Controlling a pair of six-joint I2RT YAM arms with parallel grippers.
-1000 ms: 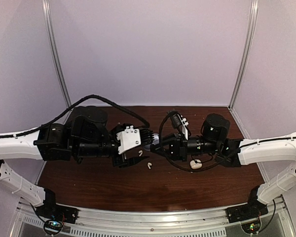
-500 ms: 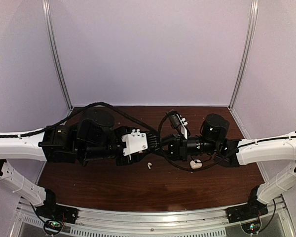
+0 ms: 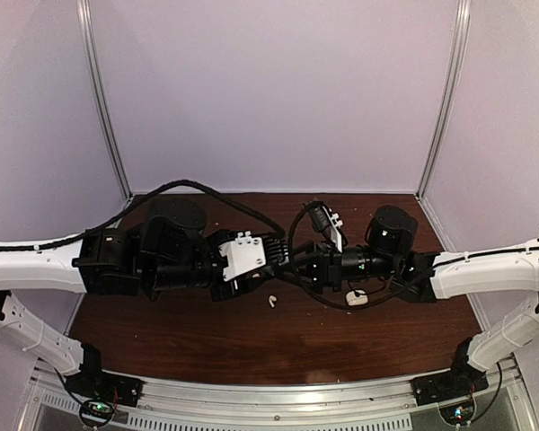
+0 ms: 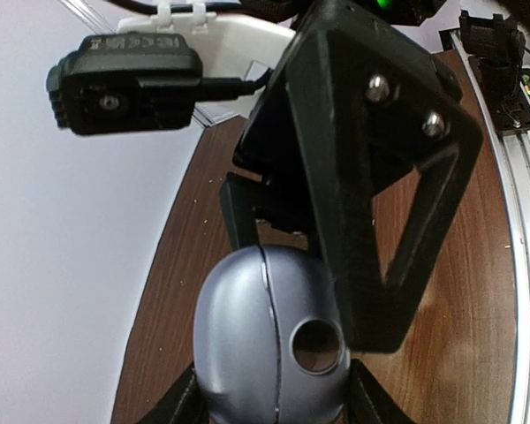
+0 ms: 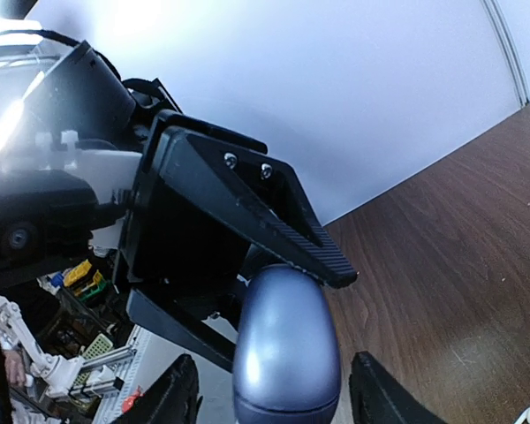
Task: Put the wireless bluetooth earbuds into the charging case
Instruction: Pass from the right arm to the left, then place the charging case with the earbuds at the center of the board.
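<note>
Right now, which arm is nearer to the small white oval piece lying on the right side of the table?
Right. The right arm passes just behind the white oval piece, nearly over it; the left arm ends near the middle, well to its left.

**Top view**
- Bench [image 3: 251, 346]: fills the lower middle of the frame, with walls behind and at both sides.
- Left arm [image 3: 36, 267]: enters from the left edge.
- Right arm [image 3: 485, 269]: enters from the right edge.
- Left end effector [image 3: 271, 262] and right end effector [image 3: 294, 266]: tip to tip at frame centre, above the bench.
- Earbud [image 3: 271, 300]: on the bench, just below that meeting point.
- Small rounded object [image 3: 357, 297]: on the bench under the right arm, to the right of the earbud and apart from it.

**Left wrist view**
- Charging case [image 4: 269, 344]: bottom centre, between the left end effector's fingers [image 4: 184, 399] and touching them.
- One right finger overlaps the case's right side.

**Right wrist view**
- Case at bottom centre, with the right fingers [image 5: 178, 397] standing off on either side.
- Earbud on the bench in the lower right corner.
</note>
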